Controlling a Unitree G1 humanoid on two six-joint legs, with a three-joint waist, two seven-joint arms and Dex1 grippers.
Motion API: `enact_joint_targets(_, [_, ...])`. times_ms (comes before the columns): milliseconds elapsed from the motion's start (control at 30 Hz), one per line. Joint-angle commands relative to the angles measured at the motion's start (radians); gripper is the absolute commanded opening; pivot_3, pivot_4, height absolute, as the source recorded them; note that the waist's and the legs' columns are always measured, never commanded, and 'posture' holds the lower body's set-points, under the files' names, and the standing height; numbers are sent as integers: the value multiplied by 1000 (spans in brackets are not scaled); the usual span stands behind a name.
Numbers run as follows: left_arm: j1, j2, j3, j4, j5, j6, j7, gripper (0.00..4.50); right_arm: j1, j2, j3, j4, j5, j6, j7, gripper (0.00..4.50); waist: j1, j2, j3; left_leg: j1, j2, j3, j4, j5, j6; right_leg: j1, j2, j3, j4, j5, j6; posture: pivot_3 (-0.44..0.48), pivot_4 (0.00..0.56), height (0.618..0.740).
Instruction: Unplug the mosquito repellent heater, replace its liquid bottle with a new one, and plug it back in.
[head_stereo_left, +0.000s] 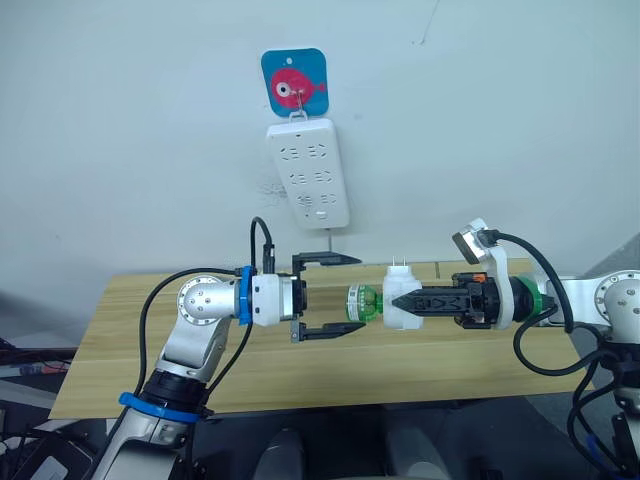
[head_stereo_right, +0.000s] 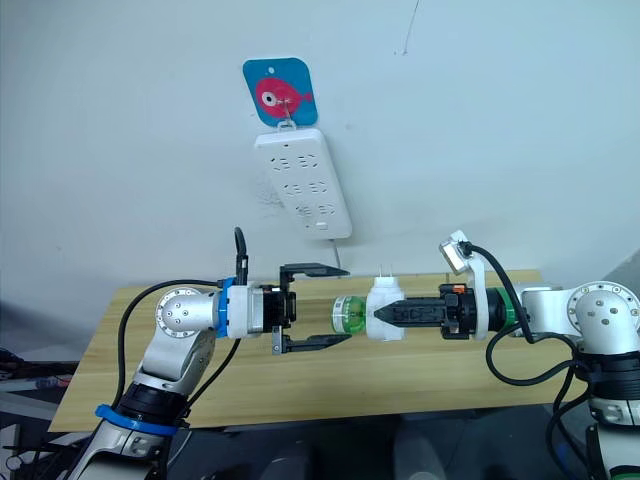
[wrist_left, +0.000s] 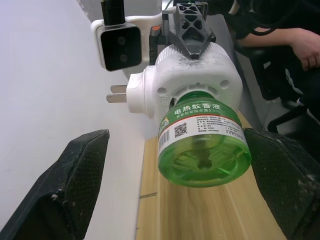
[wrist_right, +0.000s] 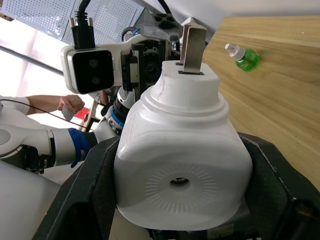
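Right end effector (head_stereo_left: 408, 303): heater (head_stereo_left: 401, 298) horizontal, bottle (head_stereo_left: 364, 302) leftward

The two head views look forward and down from behind the arms, taking in the desk (head_stereo_left: 300, 375), the wall and the power strip (head_stereo_left: 308, 172) from a middling distance. They share nearly the whole scene. Each wrist view looks along its own arm, very close to the heater (wrist_left: 192, 70). They face each other, and each shows the other's camera.
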Motion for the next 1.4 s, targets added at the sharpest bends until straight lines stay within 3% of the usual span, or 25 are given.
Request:
enact_joint_targets(33, [-8,1,-9,-1,-5,9,5,4089,-16,-3,-25,-11,27,-1,4,3011,0,0,0,0,0,0,0,0,0,0,0,0,0,0,0,-124,142,734])
enact_joint_targets(233, [-22,31,-20,-42,-33,126,-5,2314,-17,-4,-25,-10,25,-1,4,3011,0,0,0,0,0,0,0,0,0,0,0,0,0,0,0,-122,143,734])
enact_joint_targets(300, [-35,49,-20,-84,-65,250,14,2265,-16,-4,-25,-11,21,-1,6,3011,0,0,0,0,0,0,0,0,0,0,0,0,0,0,0,-121,143,734])
enact_joint_targets(500, [-103,124,4,-202,-305,869,109,2265,-20,-12,-22,-15,-13,3,29,3011,-8,0,0,0,0,-1,0,0,0,0,0,-1,1,0,0,-108,142,734])
enact_joint_targets(633, [-142,201,13,-171,-372,1045,41,2265,-18,-19,-19,-21,-41,5,56,3011,-11,0,0,0,0,-1,-1,0,0,0,1,-1,1,0,0,-110,142,734])
enact_joint_targets(900, [-133,326,18,-96,-368,1084,-115,2265,21,-94,-9,2,-188,-10,127,3011,-19,0,0,1,0,-1,-1,0,0,0,1,-1,0,0,0,-114,144,734])
enact_joint_targets(1100, [-76,335,50,-126,-370,1090,-101,2265,51,-144,26,70,-405,-68,192,3011,-16,0,1,0,0,0,-2,0,0,0,1,0,-2,0,0,-111,151,734])
enact_joint_targets(1167, [-58,333,49,-131,-337,1060,-83,2265,49,-130,57,86,-518,-124,166,3011,-16,0,2,0,0,0,-2,0,0,0,1,-1,-2,0,0,-112,157,734])
enact_joint_targets(1267, [-31,314,44,-119,-262,978,-33,2265,35,-111,201,149,-807,-268,72,3011,-17,0,2,1,1,0,-2,0,0,0,1,0,-2,0,0,-115,156,734])
enact_joint_targets(1400, [-5,273,48,-146,-246,956,12,2265,9,-85,342,273,-1111,-475,35,3011,-18,1,3,0,0,1,-2,0,0,-1,0,1,-2,0,0,-111,164,734])
